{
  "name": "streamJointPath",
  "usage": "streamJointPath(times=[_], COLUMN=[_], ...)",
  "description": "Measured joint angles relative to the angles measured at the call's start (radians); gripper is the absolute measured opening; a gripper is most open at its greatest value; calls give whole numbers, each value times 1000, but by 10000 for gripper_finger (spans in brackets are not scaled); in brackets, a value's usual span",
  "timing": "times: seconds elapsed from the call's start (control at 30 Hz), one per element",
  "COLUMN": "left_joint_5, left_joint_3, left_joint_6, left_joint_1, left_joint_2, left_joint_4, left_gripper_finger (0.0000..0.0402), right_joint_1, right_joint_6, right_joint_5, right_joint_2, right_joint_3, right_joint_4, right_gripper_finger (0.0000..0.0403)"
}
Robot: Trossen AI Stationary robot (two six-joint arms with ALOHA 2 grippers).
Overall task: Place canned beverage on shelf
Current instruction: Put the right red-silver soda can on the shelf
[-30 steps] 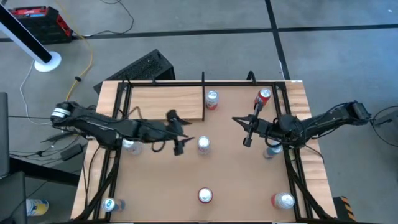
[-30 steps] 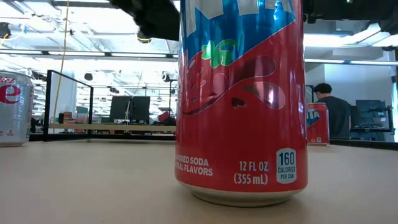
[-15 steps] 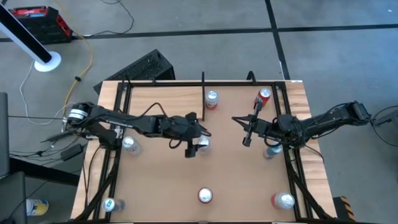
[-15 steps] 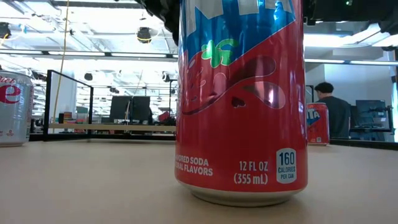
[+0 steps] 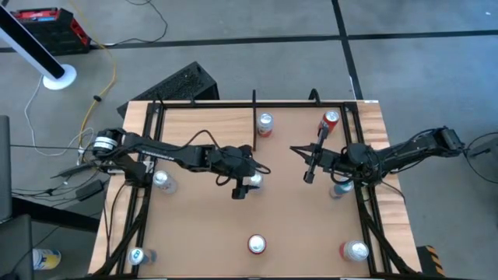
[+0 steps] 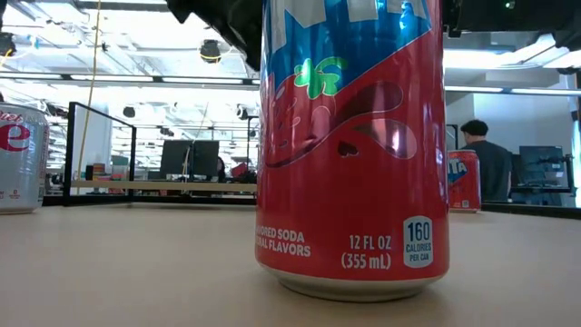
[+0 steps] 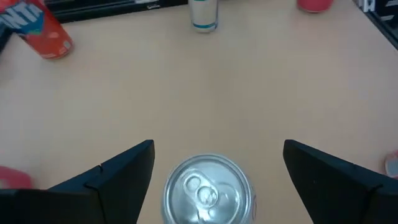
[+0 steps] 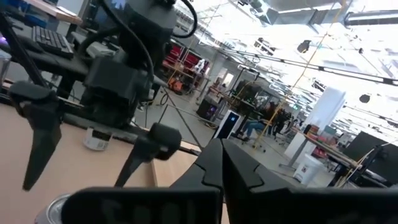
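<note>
A silver-topped can (image 5: 255, 180) stands upright on its base at the middle of the brown table; it also shows in the left wrist view (image 7: 208, 194). My left gripper (image 5: 244, 180) is over it, open, with one finger (image 7: 118, 180) on each side of the can and a gap to both (image 7: 217, 147). The shelf (image 5: 204, 126), a pale wood panel edged with black rods, lies at the table's far left and shows in the low view (image 6: 163, 186). My right gripper (image 5: 310, 163) is shut and empty to the right of the middle (image 8: 219, 147).
Other cans stand about: one silver (image 5: 265, 124) and one red (image 5: 329, 122) at the far edge, one at the left (image 5: 162, 180), one at the right (image 5: 338, 187), and several near the front, among them the red can (image 6: 349, 145). Black racks line both sides.
My left gripper has gone toward the table's right edge, staying open, and now stands over the middle can with a finger on each side. The can has kept its place.
</note>
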Motion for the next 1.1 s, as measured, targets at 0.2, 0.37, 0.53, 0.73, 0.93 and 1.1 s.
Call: streamJointPath(times=[0.2, 0.37, 0.53, 0.73, 0.93, 1.1], left_joint_5=[3, -2, -25, -50, -50, -51], left_joint_3=[0, 0, 1, 0, 0, 0], left_joint_6=[22, 26, 32, 32, 33, 24], left_joint_1=[0, 2, 3, 4, 4, 4], left_joint_2=[43, 57, 72, 89, 90, 90], left_joint_4=[19, 21, 1, 2, -17, -47], left_gripper_finger=[342, 342, 342, 342, 342, 342], right_joint_1=[0, -6, -6, -6, -6, -6], right_joint_6=[0, -1, -1, -1, -1, -3], right_joint_5=[0, 0, 0, -1, -1, -1], right_joint_2=[0, 0, 0, 0, 0, 0], right_joint_3=[0, 0, 0, 0, 0, 0], right_joint_4=[-3, -6, -13, -11, -11, -11], right_gripper_finger=[34, 28, 22, 35, 28, 24])
